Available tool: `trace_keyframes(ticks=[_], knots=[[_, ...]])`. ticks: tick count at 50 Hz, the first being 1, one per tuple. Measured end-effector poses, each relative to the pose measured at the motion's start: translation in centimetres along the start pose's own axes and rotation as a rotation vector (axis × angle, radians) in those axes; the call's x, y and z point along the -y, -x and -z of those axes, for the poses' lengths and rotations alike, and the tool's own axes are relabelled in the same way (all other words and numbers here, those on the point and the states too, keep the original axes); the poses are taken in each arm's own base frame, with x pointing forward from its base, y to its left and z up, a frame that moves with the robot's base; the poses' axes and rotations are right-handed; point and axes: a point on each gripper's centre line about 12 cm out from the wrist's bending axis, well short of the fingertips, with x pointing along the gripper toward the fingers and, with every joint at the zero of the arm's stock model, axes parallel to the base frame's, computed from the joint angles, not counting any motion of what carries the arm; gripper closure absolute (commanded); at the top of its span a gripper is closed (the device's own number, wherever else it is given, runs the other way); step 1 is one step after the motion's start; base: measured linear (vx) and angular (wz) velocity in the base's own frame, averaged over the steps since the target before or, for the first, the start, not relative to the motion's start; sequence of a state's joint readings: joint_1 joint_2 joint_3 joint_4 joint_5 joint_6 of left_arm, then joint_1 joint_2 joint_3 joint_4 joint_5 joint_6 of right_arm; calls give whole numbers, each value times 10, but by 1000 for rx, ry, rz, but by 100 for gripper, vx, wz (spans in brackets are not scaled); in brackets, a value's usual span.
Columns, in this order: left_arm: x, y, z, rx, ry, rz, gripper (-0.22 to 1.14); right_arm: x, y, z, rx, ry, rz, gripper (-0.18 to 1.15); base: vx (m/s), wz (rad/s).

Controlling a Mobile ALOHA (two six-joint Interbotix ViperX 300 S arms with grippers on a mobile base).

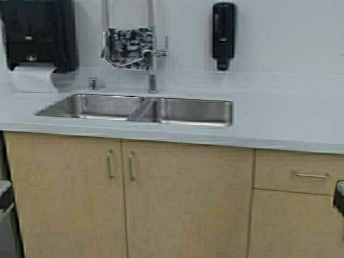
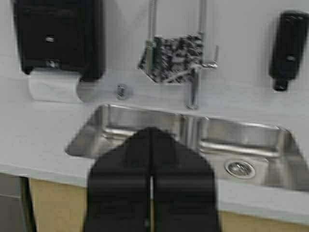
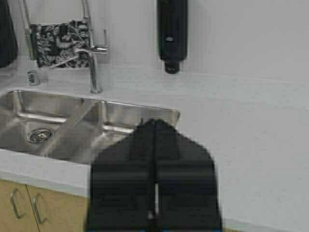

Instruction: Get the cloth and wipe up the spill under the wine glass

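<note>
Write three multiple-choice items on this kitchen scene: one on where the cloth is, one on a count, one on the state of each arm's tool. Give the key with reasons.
1. Where is the cloth?
A. In the sink basin
B. Draped over the faucet
C. On the counter by the soap dispenser

2. How many basins does the sink have?
A. One
B. Two
C. Three

3. How do the left tool and right tool stand?
A. Both shut
B. Both open
C. One holds the cloth

Key: 1 B, the printed cloth hangs on the faucet's hose above the sink. 2 B, a divider splits it in two. 3 A, each wrist view shows fingers pressed together, holding nothing.
</note>
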State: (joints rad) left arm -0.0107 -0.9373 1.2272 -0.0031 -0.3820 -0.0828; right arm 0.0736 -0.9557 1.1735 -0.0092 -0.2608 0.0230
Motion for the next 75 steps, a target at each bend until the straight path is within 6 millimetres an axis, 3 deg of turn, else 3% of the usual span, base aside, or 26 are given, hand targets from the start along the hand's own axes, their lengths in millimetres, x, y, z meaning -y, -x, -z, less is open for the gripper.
trace_keyframes(ticks=[23, 47, 57, 64, 75], knots=[[0, 1, -2, 17, 3, 1, 88, -3, 0, -1, -16, -4, -16, 92, 35, 26], [0, 15, 2, 43, 11, 5, 88, -38, -10, -34, -15, 3, -179, 92, 34, 12], [0, 31, -4, 90, 11, 9, 88, -64, -32, -45, -38, 2, -267, 92, 30, 1], [1, 36, -5, 95, 11, 10, 88, -83, -50, -34, -96, 18, -322, 92, 28, -3], [1, 38, -4, 93, 11, 11, 88, -111, -85, 20, -223, 43, -371, 91, 25, -8]])
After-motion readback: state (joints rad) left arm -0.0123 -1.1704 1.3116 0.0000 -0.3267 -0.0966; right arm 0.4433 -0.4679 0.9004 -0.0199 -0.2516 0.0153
